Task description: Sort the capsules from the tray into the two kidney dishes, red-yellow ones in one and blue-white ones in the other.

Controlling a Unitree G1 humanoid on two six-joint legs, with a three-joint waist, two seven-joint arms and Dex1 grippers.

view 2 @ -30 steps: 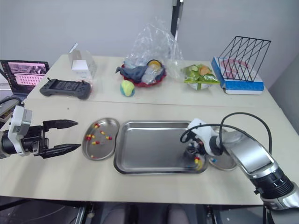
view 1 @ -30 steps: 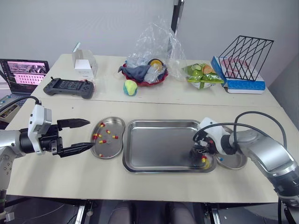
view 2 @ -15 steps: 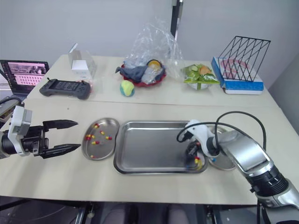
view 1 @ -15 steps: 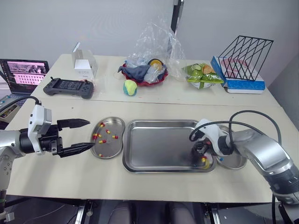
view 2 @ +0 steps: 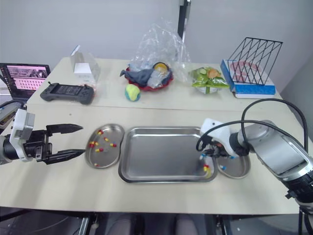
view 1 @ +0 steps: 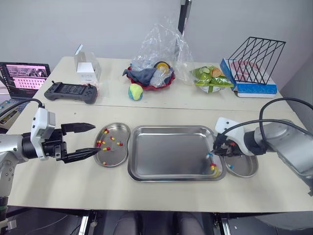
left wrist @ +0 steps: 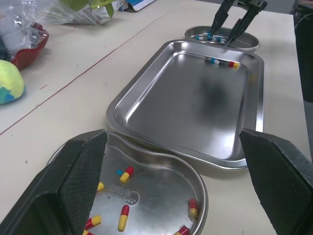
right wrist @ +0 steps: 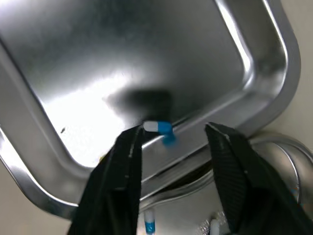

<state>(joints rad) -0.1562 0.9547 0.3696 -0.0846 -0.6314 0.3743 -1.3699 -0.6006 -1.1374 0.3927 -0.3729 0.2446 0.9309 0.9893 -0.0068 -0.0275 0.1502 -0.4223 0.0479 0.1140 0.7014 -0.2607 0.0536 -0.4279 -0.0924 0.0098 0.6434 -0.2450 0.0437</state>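
- Jaws, head views: left gripper point(view 1: 97, 138) is wide apart and empty, over the tabletop point(view 1: 58, 186) just beside the left kidney dish point(view 1: 115, 156). Right gripper point(view 1: 214, 152) is at the tray's point(view 1: 171, 152) near-right corner, next to the right kidney dish point(view 1: 247, 167); its jaws are too small to judge here. Left dish holds several red-yellow capsules point(view 1: 106, 148), no blue-white seen among them. Tray is nearly bare, w/ one stray red-yellow capsule point(view 1: 213, 168) by that corner's rim.
- Left wrist view: own jaws wide, nothing btwn them. Two caps remain in the tray, side by side near the rim on the right dish's side: the stray red-yellow capsule + a stray blue-white capsule point(left wrist: 212, 60). Right gripper's jaws are apart, above the tray/right-dish border. Blue-white capsules point(left wrist: 203, 35) lie in the right dish.
- Right wrist view: jaws partly open, gap wider than a capsule. Stray blue-white capsule shows btwn them, close to one finger; can't tell if it touches. Not clamped. Right dish sits just past the tray rim, w/ blue-white caps in it.
- Progress (my read): almost done, approx. two caps to go. Blue-white one goes to the right dish, red-yellow one across the tray to the left dish. Right arm is prob. lining up on the blue-white one.
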